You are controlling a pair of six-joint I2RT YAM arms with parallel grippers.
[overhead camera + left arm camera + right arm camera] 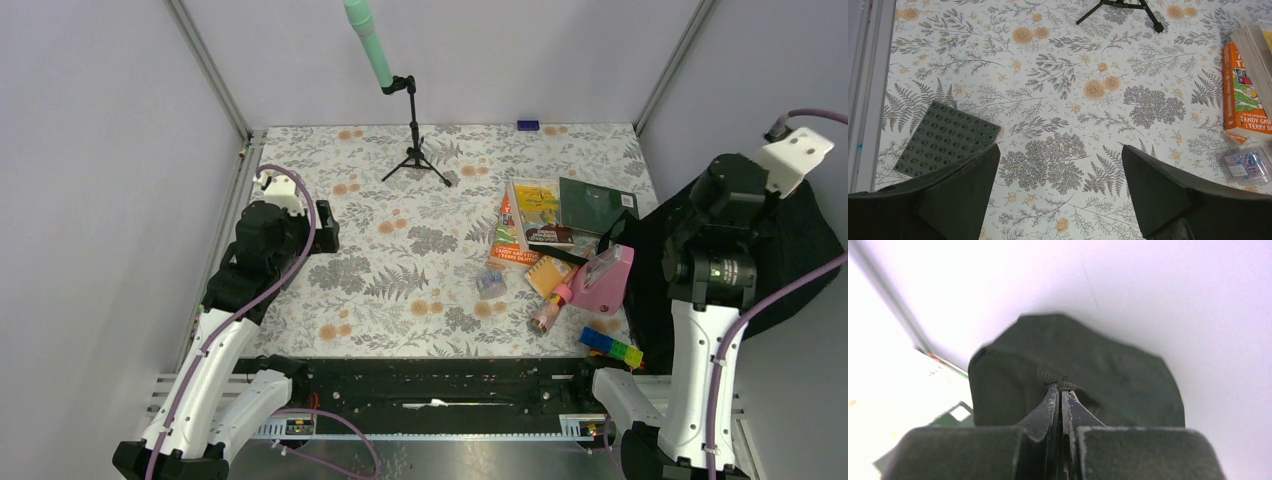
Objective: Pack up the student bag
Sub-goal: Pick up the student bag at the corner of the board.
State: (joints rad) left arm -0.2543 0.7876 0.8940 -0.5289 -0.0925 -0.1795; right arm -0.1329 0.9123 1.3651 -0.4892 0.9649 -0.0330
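Observation:
The student bag point(800, 250), a large black fabric backpack, lies slumped at the table's right edge, partly under my right arm. In the right wrist view the bag point(1118, 370) fills the middle against the white wall. My right gripper point(1058, 390) is shut on a black webbing loop point(1053, 376) of the bag and holds the fabric up. My left gripper point(325, 240) is open and empty above the left side of the floral table. In the left wrist view it point(1060, 155) shows only tablecloth between its fingers.
Two books point(535, 205), a green notebook point(595, 205), an orange notepad point(548, 272), a pink case point(605, 280), a box of clips point(490, 285) and coloured bricks point(612, 347) lie left of the bag. A grey baseplate point(945, 140) lies by my left finger. A tripod point(415, 150) stands at the back.

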